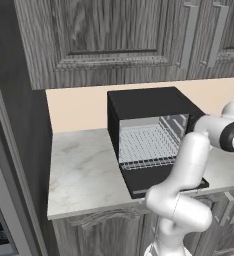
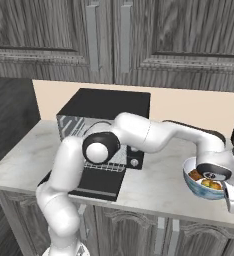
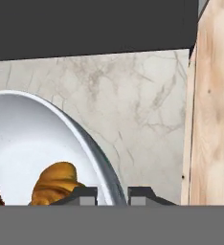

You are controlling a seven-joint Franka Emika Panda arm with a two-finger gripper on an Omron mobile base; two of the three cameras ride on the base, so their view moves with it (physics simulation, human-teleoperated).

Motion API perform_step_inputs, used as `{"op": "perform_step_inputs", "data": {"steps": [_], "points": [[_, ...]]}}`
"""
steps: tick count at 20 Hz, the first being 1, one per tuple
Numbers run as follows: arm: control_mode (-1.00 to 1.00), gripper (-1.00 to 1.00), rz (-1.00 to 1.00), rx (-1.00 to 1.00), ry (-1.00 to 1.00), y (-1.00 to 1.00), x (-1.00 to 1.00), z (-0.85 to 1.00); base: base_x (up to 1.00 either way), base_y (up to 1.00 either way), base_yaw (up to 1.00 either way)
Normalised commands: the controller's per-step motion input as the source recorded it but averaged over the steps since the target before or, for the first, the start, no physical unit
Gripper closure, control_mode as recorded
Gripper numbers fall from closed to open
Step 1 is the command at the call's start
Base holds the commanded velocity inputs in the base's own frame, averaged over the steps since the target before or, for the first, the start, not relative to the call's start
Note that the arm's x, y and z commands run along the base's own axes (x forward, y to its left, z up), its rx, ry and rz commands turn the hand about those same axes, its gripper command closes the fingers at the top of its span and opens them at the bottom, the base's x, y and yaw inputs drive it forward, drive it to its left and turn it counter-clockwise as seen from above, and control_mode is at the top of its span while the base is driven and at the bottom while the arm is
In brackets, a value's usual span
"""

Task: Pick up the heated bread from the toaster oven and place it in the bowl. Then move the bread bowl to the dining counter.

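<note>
Beside the black boxy toaster oven (image 2: 106, 131), the dark two-finger gripper (image 3: 112, 195) clamps the rim of the small white, blue-grey-sided bowl (image 3: 92, 148), apparently a thin pinch. Golden-orange bread (image 3: 54, 184) lies inside; an off-centre lift could tip the bowl and spill it.

The white arm rises from its base, bends at a dark elbow joint, then stretches out sideways to its right. The wrist turns down so the hand points at the counter. The gripper (image 3: 112, 194) is closed, its two dark fingertips (image 3: 84, 195) pinched on the rim of the bowl (image 3: 92, 143) just under the hand.
</note>
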Motion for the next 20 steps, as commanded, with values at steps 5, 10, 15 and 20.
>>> {"op": "perform_step_inputs", "data": {"steps": [5, 10, 15, 20], "points": [[-1.00, 1.00, 0.00, -0.07, -0.17, 0.84, -0.30, 0.86, 0.00, 0.00, 0.00], [-1.00, 1.00, 0.00, -0.18, -0.30, 1.00, -0.14, 0.90, 0.00, 0.00, 0.00], [-1.00, 1.00, -0.06, -0.11, -0.26, 1.00, 0.00, 0.75, 0.00, 0.00, 0.00], [-1.00, 1.00, -0.07, 0.00, -0.05, 1.00, 0.00, 0.86, 0.00, 0.00, 0.00]]}}
